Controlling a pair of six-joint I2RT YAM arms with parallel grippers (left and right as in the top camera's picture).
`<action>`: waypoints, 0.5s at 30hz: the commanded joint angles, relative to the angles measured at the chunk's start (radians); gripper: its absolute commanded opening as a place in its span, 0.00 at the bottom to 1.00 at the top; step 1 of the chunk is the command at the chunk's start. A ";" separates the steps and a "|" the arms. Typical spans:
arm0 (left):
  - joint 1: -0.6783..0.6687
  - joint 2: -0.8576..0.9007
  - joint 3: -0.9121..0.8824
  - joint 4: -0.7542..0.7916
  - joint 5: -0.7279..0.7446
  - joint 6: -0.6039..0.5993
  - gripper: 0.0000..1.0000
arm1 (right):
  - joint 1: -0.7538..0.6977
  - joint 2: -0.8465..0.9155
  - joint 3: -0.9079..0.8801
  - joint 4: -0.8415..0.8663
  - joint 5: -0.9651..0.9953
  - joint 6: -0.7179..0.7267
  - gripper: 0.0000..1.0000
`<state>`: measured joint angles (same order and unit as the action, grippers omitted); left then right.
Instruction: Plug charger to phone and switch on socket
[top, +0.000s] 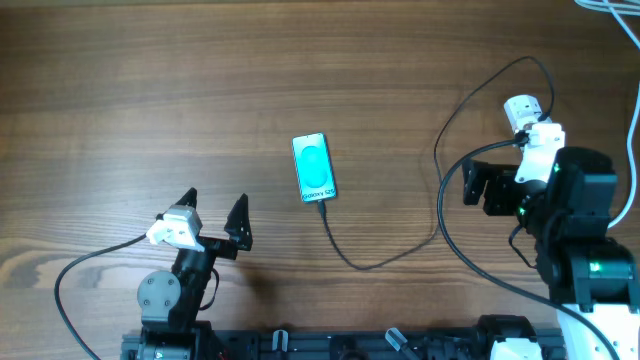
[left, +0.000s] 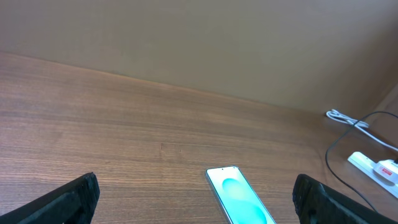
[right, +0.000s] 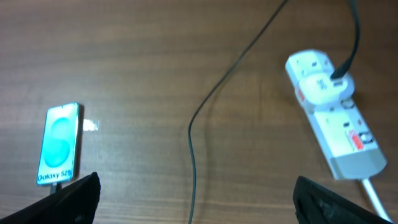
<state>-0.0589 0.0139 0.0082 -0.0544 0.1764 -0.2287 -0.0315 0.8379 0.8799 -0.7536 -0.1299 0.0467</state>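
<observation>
There's the slim teal-screened smartphone (top: 313, 168), flat in the middle of the brown wooden table (top: 150, 90). The thin black charger cable (top: 372, 264) meets its near end and loops off to the white power strip (right: 336, 121). Short of the phone, the left gripper (top: 215, 205) gapes wide, empty. The right gripper (right: 196, 193) is just as wide above the cable, holding nothing.

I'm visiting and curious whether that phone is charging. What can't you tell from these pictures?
- Whether the charger sits fully in the phone: too small overhead; a finger of the right end effector partly covers it in that wrist view; left wrist view cuts it off.
- Whether the socket is on: switches blurred in right wrist view; right arm hides most overhead.
</observation>
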 joint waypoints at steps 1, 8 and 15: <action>0.007 -0.008 -0.003 -0.009 -0.010 0.015 1.00 | 0.002 -0.042 -0.005 0.067 -0.011 -0.021 1.00; 0.006 -0.008 -0.003 -0.009 -0.010 0.015 1.00 | 0.002 -0.098 -0.022 0.113 -0.091 -0.049 1.00; 0.007 -0.008 -0.003 -0.009 -0.010 0.015 1.00 | 0.002 -0.222 -0.280 0.368 -0.181 -0.044 1.00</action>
<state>-0.0589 0.0139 0.0082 -0.0544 0.1764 -0.2287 -0.0315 0.6712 0.7155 -0.4721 -0.2291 0.0128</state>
